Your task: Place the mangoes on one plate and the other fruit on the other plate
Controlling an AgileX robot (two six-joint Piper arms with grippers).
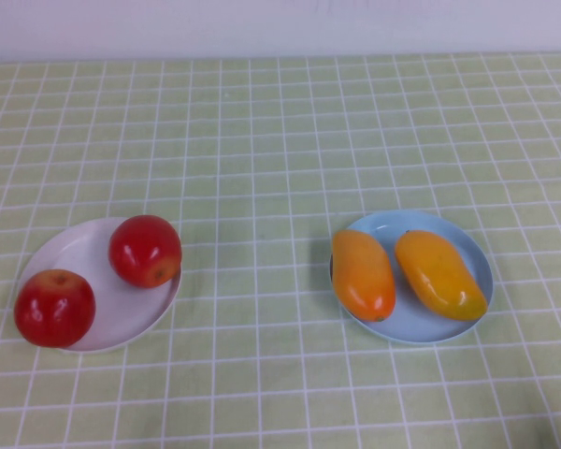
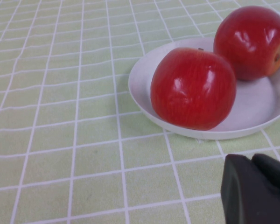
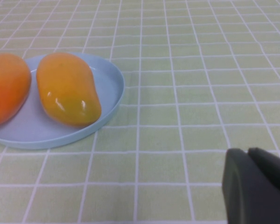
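Two orange-yellow mangoes (image 1: 363, 273) (image 1: 440, 273) lie side by side on the light blue plate (image 1: 474, 249) at the right; one mango (image 3: 67, 88) fills the middle of the plate (image 3: 111, 84) in the right wrist view. Two red apples (image 1: 145, 250) (image 1: 55, 307) rest on the white plate (image 1: 79, 245) at the left, also seen as apples (image 2: 193, 87) (image 2: 252, 42) on the plate (image 2: 140, 81). My left gripper (image 2: 253, 161) is shut and empty, short of the white plate. My right gripper (image 3: 249, 156) is shut and empty, beside the blue plate. Neither arm shows in the high view.
A light green tablecloth with a white grid (image 1: 262, 140) covers the table. A white wall runs along the far edge.
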